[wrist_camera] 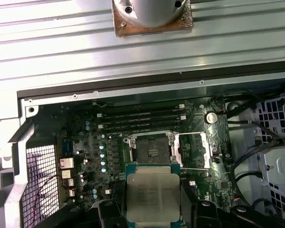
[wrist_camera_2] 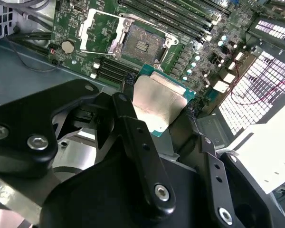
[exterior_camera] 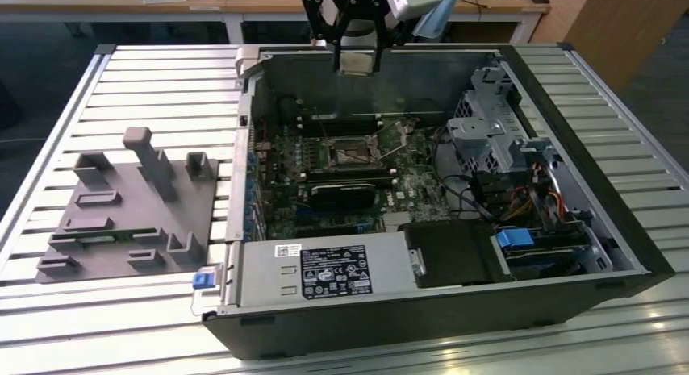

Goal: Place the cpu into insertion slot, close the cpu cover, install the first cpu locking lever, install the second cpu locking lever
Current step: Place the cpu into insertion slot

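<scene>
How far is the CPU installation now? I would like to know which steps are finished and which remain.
No step is finished yet. The pincer holds the cpu above the motherboard, not yet in the insertion slot, which lies bare. The cpu cover is flipped open beside the slot. Seating the chip, closing the cover and the two latching steps are left.

cpu (wrist_camera: 151,192): flat square, dull silver lid on a green rim, clamped at 2 opposite edges in the tool (wrist_camera: 152,209), hanging above and apart from the slot | insertion slot (wrist_camera: 152,152): square black frame, dark centre (contacts exposed), unfilled | cpu cover (wrist_camera: 194,151): thin silvery frame, swung open, lying just beside the slot
</scene>
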Robot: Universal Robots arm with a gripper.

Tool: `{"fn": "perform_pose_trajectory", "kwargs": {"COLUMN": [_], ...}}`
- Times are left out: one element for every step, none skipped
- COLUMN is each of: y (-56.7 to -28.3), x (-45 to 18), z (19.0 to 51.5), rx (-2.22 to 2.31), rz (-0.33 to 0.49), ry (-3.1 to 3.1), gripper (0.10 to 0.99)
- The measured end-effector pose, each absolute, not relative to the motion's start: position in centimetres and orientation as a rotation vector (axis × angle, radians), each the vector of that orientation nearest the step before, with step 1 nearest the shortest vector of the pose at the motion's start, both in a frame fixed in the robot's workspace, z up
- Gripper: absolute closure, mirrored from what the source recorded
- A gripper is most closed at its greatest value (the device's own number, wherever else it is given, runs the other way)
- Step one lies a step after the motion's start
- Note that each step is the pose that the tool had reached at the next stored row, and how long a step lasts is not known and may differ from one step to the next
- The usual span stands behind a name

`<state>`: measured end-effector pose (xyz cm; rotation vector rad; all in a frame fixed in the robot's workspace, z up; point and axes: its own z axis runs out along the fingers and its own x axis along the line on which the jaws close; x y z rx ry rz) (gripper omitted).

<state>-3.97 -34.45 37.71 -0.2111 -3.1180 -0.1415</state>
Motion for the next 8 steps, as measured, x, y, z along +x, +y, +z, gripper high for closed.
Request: {"fn": "perform_pose_trajectory", "kwargs": {"y": [-34.45,-34.45,-34.45,-34.45,-34.45,-34.45,-34.45,-34.45], "x": [-3.97,-3.97,-3.97,-3.97,-3.97,-3.97,-3.97,-3.97], "z": [37.71,37.71,37.70,37.70,37.71,37.70,37.70,37.70], "rx": [-0.217,-0.224,-0.230,-0.237,-0.245,-0.253,-0.260,-0.269], "rz": [-0.142,-0.142,-0.142,-0.142,-0.142,-0.142,-0.142,-0.142], "ry": [-3.118,-3.117,-3.117,-3.117,-3.116,-3.116,-3.116,-3.115], "gripper": [0.545,0.545,0.545,0.545,0.545,0.545,0.545,0.545]}}
